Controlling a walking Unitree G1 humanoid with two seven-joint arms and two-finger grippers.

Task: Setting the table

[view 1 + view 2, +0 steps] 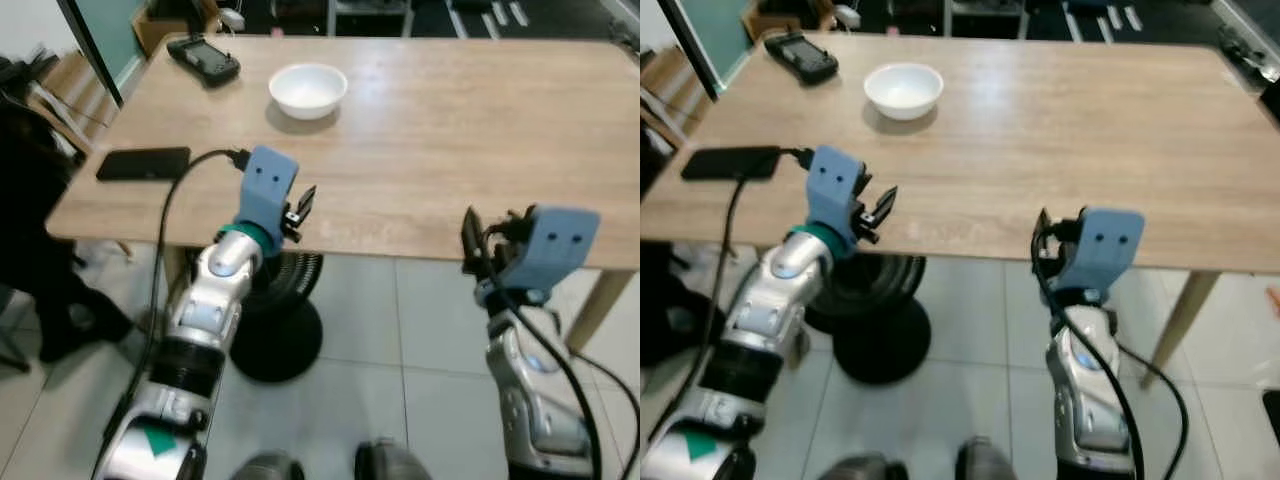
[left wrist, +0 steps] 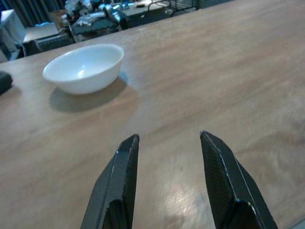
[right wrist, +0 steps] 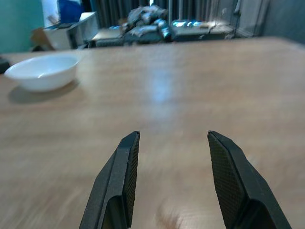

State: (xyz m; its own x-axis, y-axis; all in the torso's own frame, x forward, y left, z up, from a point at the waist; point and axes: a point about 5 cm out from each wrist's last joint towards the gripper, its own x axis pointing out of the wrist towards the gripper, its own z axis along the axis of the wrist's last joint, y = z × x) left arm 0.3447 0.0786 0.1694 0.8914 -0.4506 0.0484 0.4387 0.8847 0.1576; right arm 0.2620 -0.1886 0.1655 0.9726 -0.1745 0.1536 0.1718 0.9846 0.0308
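Note:
A white bowl [image 1: 308, 89] sits empty on the far left part of the wooden table [image 1: 450, 130]. My left gripper [image 1: 304, 207] hovers at the table's near edge, open, with nothing between its fingers [image 2: 119, 181]; the bowl [image 2: 84, 67] lies well ahead of it. My right gripper [image 1: 470, 240] is raised at the near edge further right, also open and empty, its fingers [image 3: 119, 186] pointing over the bare tabletop toward the far edge, the bowl [image 3: 43, 71] off to the left.
A black phone [image 1: 144, 163] lies at the table's left edge. A dark handheld device [image 1: 203, 57] rests at the far left corner. A black round-based stand [image 1: 280, 335] is on the tiled floor under the table. A table leg [image 1: 600, 300] stands at right.

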